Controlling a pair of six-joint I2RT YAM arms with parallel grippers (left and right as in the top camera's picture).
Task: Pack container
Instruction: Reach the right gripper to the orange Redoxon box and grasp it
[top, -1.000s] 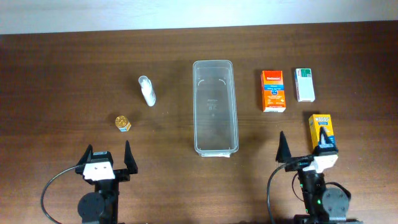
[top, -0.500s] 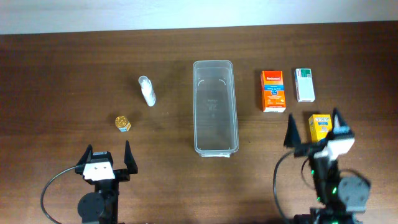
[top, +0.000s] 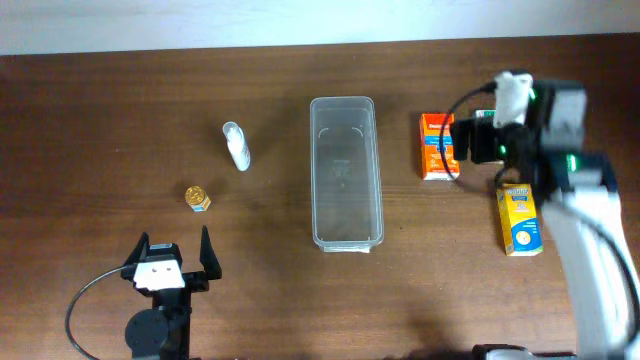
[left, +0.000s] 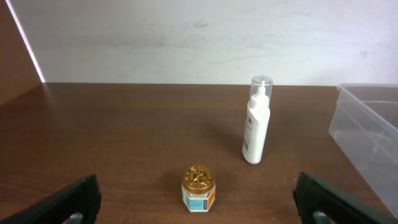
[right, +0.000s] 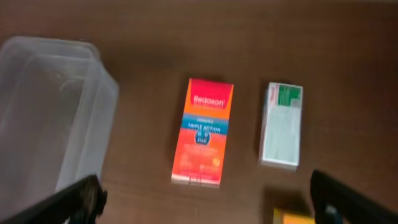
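Note:
The container, a long clear plastic bin, lies empty in the middle of the table; it also shows in the left wrist view and the right wrist view. My right gripper is open and empty, raised above the orange box and hiding the white-green box in the overhead view. The right wrist view shows its fingers spread over the orange box and the white-green box. My left gripper is open and empty at the front left.
A yellow box lies flat right of the container; its corner shows in the right wrist view. A white bottle and a small gold-lidded jar sit left of the container. The left wrist view shows the jar and the bottle.
My right arm has risen from the front right and swung back over the orange and white-green boxes, uncovering the yellow box. The left arm has not moved.

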